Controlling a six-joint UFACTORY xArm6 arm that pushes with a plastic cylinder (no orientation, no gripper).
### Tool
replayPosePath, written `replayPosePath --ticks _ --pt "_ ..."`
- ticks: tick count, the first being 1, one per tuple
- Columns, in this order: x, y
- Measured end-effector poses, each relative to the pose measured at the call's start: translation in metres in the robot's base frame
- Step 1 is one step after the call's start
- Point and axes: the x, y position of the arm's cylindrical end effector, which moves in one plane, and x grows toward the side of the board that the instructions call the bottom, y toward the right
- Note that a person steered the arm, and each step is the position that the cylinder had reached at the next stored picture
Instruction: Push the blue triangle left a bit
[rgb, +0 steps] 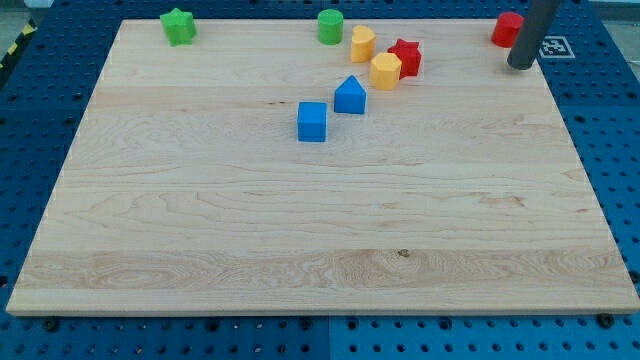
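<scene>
The near half of the table (300, 250) carries nothing. Farther in, just past the middle, sits a blue cube (312, 121), and right beside it, up toward the view's right, the blue triangle (349, 95), the block to be pushed; the two look barely apart. Beyond that is a tight cluster: a yellow hexagon (385, 71), a yellow block (362, 44) with a rounded shape I cannot name surely, and a red star (405, 57) touching the hexagon. Along the far edge stand a green star (178, 26), a green cylinder (330, 26) and, at the view's top right, a red cylinder (508, 29). My tip (521, 65) rests just beside that red cylinder, well apart from the triangle. I judge it must come round to the triangle's right side, threading below the hexagon, to shove leftward. Count: two blue, two yellow, two red, two green. There is no gripper, only the rod.
</scene>
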Motion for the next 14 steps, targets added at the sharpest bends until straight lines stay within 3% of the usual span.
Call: replayPosePath --ticks 5,8,10,11,12,13,14 --pt "-0.048 0.000" --pt "-0.042 -0.010" --pt "0.006 -0.044" --pt "0.051 -0.049" --pt "0.108 -0.096" --pt "0.146 -0.180" --pt "0.147 -0.206"
